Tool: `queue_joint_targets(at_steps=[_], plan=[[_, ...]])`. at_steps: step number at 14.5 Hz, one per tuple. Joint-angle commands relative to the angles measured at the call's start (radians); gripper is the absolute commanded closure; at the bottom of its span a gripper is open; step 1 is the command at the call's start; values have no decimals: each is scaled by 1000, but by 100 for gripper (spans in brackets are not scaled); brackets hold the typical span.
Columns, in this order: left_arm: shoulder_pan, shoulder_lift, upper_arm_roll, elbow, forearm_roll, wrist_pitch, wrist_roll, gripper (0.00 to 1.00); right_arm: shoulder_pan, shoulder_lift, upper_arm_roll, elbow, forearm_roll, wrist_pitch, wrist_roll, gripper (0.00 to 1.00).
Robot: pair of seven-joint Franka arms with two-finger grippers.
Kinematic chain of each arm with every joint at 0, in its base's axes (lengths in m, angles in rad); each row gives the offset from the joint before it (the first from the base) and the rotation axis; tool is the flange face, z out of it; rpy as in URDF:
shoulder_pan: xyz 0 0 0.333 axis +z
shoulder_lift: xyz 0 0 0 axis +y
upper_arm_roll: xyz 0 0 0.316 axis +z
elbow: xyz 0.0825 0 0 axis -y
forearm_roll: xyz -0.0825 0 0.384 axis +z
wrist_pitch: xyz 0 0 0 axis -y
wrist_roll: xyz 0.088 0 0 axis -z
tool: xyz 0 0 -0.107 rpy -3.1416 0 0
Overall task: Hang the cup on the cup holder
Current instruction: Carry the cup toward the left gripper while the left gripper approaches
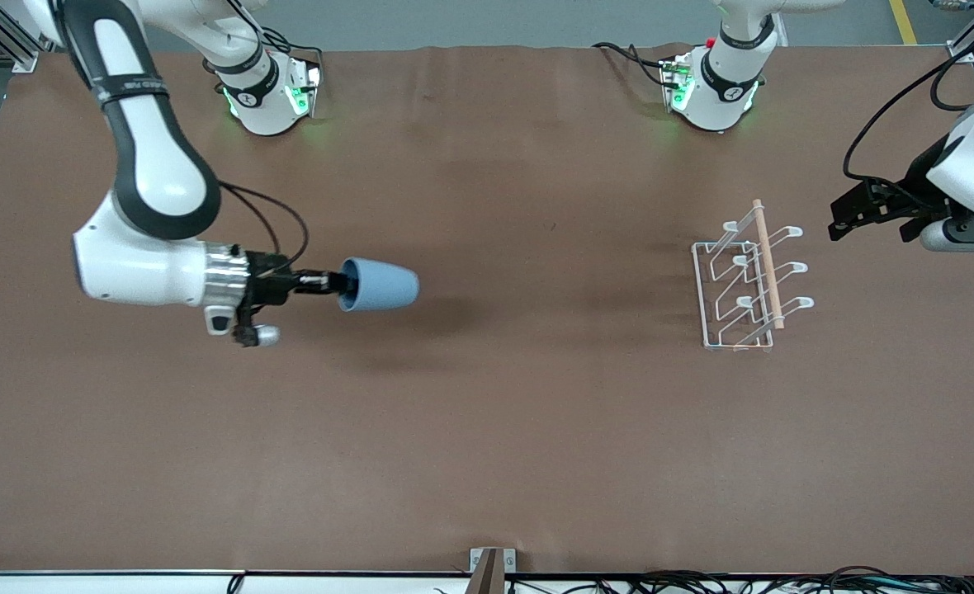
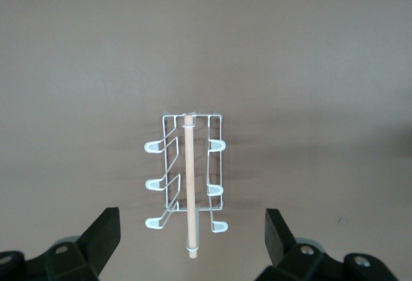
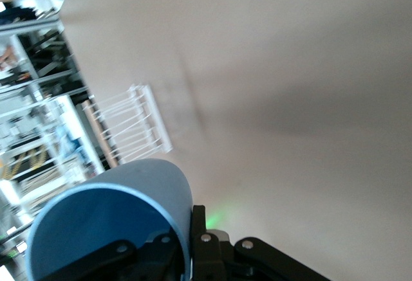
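Observation:
The light-blue cup (image 1: 380, 285) is held on its side in the air by my right gripper (image 1: 340, 282), which is shut on its rim, over the table toward the right arm's end. In the right wrist view the cup (image 3: 109, 226) fills the foreground, one finger inside and one outside the wall. The white wire cup holder (image 1: 749, 276) with a wooden dowel stands on the table toward the left arm's end; it shows in the left wrist view (image 2: 187, 178) and in the right wrist view (image 3: 129, 126). My left gripper (image 1: 846, 221) is open and empty, up beside the holder.
The brown table (image 1: 487, 412) carries only the holder. Both arm bases (image 1: 268, 91) stand along the table's edge farthest from the front camera. Cables lie along the edge nearest the camera.

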Motion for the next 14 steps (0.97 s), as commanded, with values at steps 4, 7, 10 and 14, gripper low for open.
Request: queue_joint_targets(at_steps=[4, 7, 10, 14], plan=[[-17, 48, -67, 63, -116, -5, 374, 0, 136, -21, -10, -18, 265, -29, 94, 100], [-17, 54, -122, 69, -249, -15, 451, 0, 173, -20, -10, -16, 302, -27, 93, 100], [-19, 73, -217, 69, -427, -15, 451, 0, 210, -20, -12, -18, 304, -24, 88, 100], [-20, 152, -367, 72, -496, -9, 457, 0, 230, -20, -12, -18, 304, -19, 90, 100]])
